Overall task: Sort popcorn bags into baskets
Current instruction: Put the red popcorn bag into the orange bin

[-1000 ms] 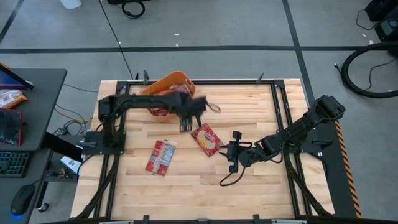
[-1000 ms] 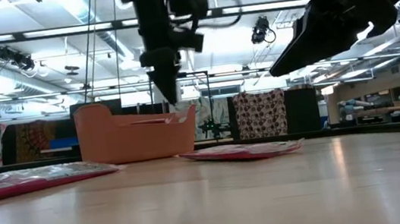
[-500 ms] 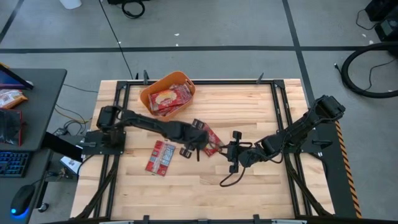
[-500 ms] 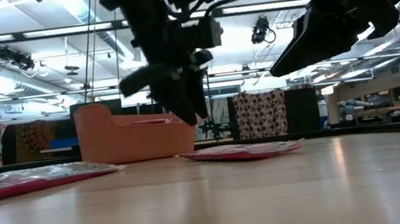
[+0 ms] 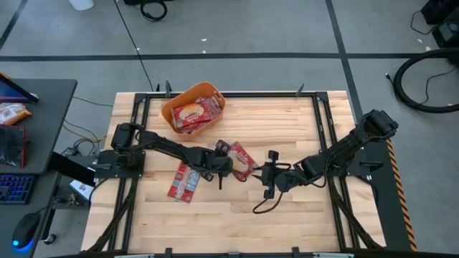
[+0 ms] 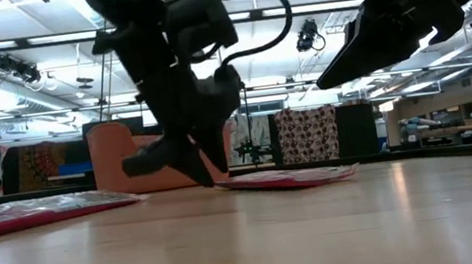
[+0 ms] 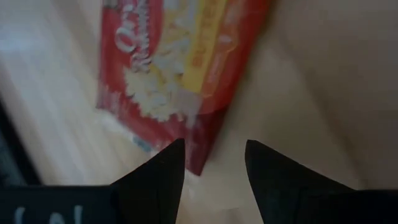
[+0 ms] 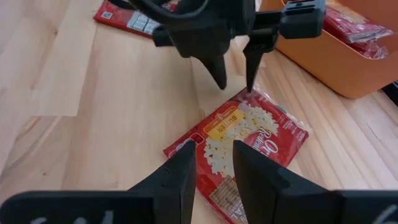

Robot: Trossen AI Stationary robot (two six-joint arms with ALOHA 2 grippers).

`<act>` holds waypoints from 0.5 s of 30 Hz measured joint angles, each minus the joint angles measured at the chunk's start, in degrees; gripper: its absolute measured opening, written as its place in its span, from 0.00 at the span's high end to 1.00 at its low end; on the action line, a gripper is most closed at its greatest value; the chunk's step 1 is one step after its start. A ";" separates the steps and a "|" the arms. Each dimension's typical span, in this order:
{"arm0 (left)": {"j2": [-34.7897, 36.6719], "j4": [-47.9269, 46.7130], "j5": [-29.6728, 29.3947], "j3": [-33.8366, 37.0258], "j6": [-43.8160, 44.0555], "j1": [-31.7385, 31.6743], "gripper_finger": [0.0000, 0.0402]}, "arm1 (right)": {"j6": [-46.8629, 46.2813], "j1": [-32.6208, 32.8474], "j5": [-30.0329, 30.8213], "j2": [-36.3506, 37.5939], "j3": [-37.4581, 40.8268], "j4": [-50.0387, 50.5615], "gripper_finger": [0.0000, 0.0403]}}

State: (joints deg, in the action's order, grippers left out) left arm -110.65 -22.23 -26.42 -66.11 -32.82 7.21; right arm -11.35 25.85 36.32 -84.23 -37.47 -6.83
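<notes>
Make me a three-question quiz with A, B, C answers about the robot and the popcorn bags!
1. Where is the left end effector?
A. over the tub
B. low beside the flat red popcorn packet mid-table
C. off the table

2. How many red packets lie on the wooden table outside the orange plastic tub?
A. two
B. five
C. none

3. The left end effector's fingers are
A. open and empty
B. clamped on a packet
C. holding the tub

Answers:
1 B, the high view shows it at that packet's edge.
2 A, that packet plus the second loose red packet.
3 A, the left wrist view shows a gap with nothing gripped.
</notes>
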 joint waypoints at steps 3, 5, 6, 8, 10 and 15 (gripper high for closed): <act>0.00 4.10 -3.62 2.37 -0.39 -0.03 0.57 | 0.47 0.00 0.00 0.00 0.00 0.00 0.73; 0.00 6.27 -4.97 3.34 -1.33 -0.01 0.57 | 0.61 -0.05 0.00 0.00 0.00 0.00 0.73; 0.01 7.60 -4.98 3.77 -2.12 -0.01 0.57 | 0.72 -0.07 0.02 0.00 0.00 0.00 0.73; 0.02 9.88 -4.62 4.76 -3.36 -0.03 0.57 | 0.83 -0.07 0.02 0.00 0.00 0.00 0.73; 0.02 11.42 -4.55 5.52 -4.83 -0.17 0.57 | 0.83 -0.08 0.01 0.00 -0.01 0.00 0.73; 0.02 11.64 -4.48 5.73 -4.33 -1.13 0.57 | 0.66 -0.09 -0.01 0.00 -0.01 -0.62 0.73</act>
State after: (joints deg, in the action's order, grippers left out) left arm -110.63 -10.58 -30.90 -60.38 -37.15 6.08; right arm -10.69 25.76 36.31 -84.23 -37.48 -7.45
